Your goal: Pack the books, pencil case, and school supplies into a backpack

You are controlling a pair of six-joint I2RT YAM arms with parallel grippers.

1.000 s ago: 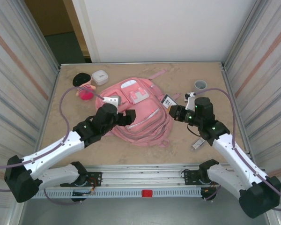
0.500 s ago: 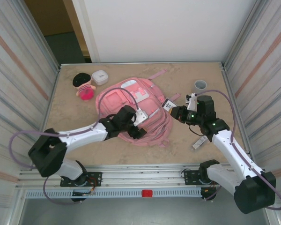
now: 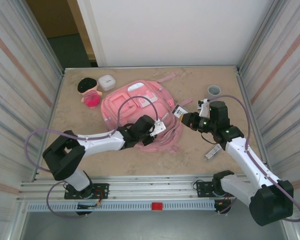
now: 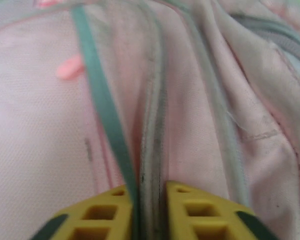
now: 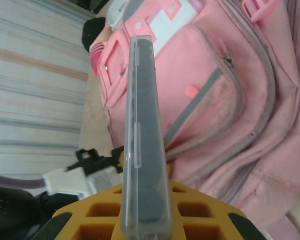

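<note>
**Both grippers closed: one on pink fabric, one on a clear plastic case**

The backpack [image 3: 135,102] is soft pink woven cloth, lying slumped and creased on the sandy, speckled table [image 3: 80,145], with grey-edged zip seams and white patches near its top. In the left wrist view its fine mesh weave shows, crossed by a flat grey-green band and a raised seam. The left gripper [image 4: 149,191], with yellow honeycomb-moulded fingers [image 4: 112,215], is closed to a narrow slit, and that raised seam of the backpack runs up from between them at its lower right part.

The case [image 5: 142,125] is thin and flat, dark inside a clear plastic shell, seen edge-on. The right gripper [image 5: 142,202] pinches its lower end between the two yellow fingers, holding it above the table just beside the backpack's right edge.

A slim white stick [image 3: 213,152] with dark markings lies on the table beside the right arm, well apart from both grippers.
</note>
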